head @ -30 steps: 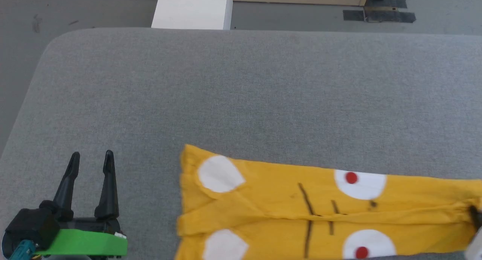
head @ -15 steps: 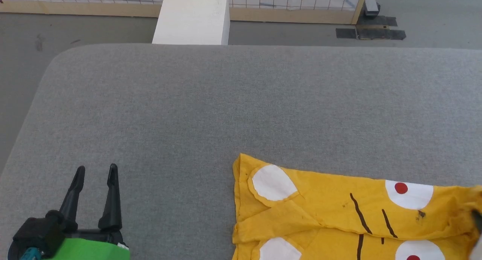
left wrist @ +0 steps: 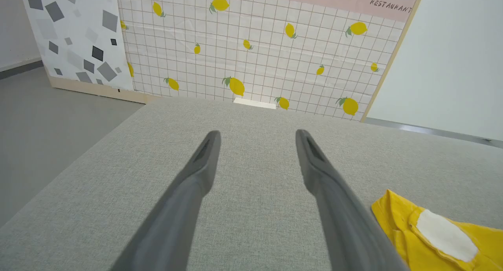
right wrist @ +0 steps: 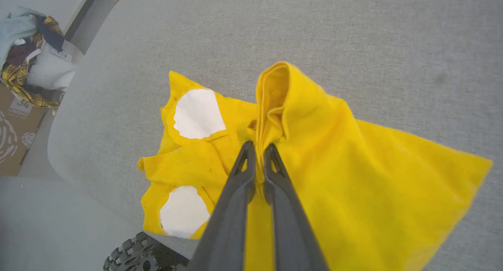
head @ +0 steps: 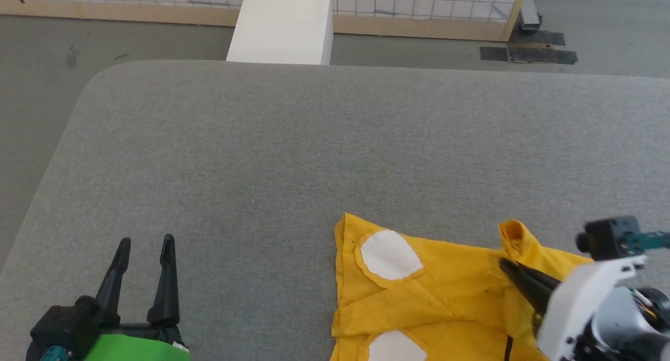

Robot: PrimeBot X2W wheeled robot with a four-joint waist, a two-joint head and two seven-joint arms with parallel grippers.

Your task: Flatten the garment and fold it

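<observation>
Grey cloth covers the counter [head: 314, 141] at my remote station, with a lemon-print panel [left wrist: 255, 47] standing beyond its far edge and a white block [head: 282, 26] set against that edge. On the near right part of the counter lies the yellow shirt [head: 419, 298], partly folded, with white oval patches [head: 390, 254] showing at its left end. My right gripper [head: 503, 264] is clenched on a bunched fold of the shirt, its two dark fingers pressed together with yellow cloth pinched between them. In the right wrist view that fold [right wrist: 275, 90] stands up past the fingertips in a hood-like loop, and the cloth to its right spreads out as a plain yellow sheet. My left gripper [head: 146, 240] sits at the near left, well apart from the shirt, its fingers spread wide and holding nothing. In the left wrist view, bare grey cloth shows between them. Off the counter's corner in the right wrist view, a cardboard box [right wrist: 13, 121] stands on the floor near a heap of clothes [right wrist: 31, 35].
</observation>
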